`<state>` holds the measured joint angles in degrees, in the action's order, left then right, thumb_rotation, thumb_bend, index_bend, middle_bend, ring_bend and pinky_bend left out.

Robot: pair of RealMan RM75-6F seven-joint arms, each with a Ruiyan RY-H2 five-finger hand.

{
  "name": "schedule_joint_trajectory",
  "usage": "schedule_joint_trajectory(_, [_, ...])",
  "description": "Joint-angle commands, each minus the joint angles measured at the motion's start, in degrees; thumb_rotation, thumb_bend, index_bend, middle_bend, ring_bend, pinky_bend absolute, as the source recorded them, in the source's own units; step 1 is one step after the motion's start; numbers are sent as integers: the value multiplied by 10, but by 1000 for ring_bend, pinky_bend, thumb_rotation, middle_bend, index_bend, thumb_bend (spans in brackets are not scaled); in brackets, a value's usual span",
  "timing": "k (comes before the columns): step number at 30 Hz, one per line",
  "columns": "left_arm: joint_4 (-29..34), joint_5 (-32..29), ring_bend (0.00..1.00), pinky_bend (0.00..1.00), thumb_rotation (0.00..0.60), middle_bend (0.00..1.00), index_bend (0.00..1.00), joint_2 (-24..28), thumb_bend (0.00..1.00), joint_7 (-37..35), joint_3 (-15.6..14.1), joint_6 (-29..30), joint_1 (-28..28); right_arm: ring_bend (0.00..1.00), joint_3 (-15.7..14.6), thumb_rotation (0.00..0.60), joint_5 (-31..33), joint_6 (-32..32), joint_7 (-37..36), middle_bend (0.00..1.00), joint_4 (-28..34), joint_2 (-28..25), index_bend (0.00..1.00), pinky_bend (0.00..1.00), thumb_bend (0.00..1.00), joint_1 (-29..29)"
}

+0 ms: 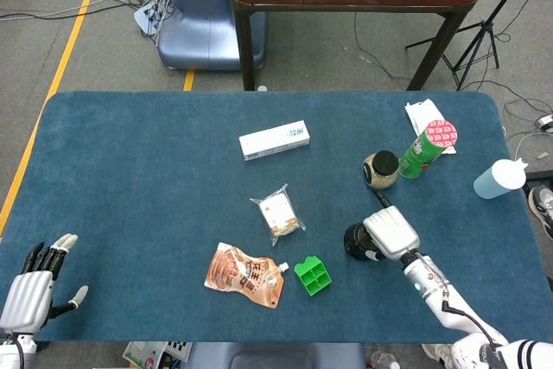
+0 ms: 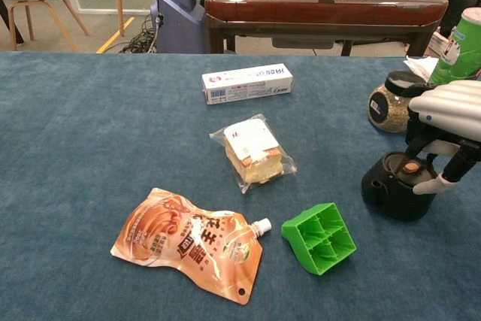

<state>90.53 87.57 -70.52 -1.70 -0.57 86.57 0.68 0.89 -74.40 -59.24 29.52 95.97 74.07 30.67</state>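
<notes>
Right hand (image 2: pixel 451 122) grips black lidded pot (image 2: pixel 402 186) | left hand (image 1: pixel 30 287) spread, idle | glass jar (image 2: pixel 391 103) holds grains

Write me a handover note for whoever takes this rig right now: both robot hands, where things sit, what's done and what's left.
Right robot hand: closed over the top of the black pot, thumb at its side; looks gripped.
Left robot hand: open, holding nothing, at the near left edge of the table.
Pot: upright on the table, near the jar and right of the green tray.
Done: grasp on the pot.
Left: pot not yet lifted; the pouch, the wrapped cake and the box lie untouched.
</notes>
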Motion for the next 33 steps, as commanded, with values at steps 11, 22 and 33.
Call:
schedule_joint_trajectory(11, [5, 0, 124, 0, 600, 86, 92, 3, 247, 2, 1, 1, 0, 801, 8, 421, -13, -2, -38, 916, 24, -19, 995, 10, 0, 0])
schedule_joint_trajectory(22, [4, -3, 124, 0, 600, 86, 92, 2, 247, 4, 0, -2, 1, 814, 11, 302, -20, -2, -31, 930, 49, -32, 1000, 27, 0, 5])
schedule_joint_trajectory(33, [3, -5, 127, 0, 600, 86, 92, 3, 247, 2, 1, -2, 0, 824, 9, 292, -33, -18, -1, 937, 61, -28, 1000, 94, 358, 3])
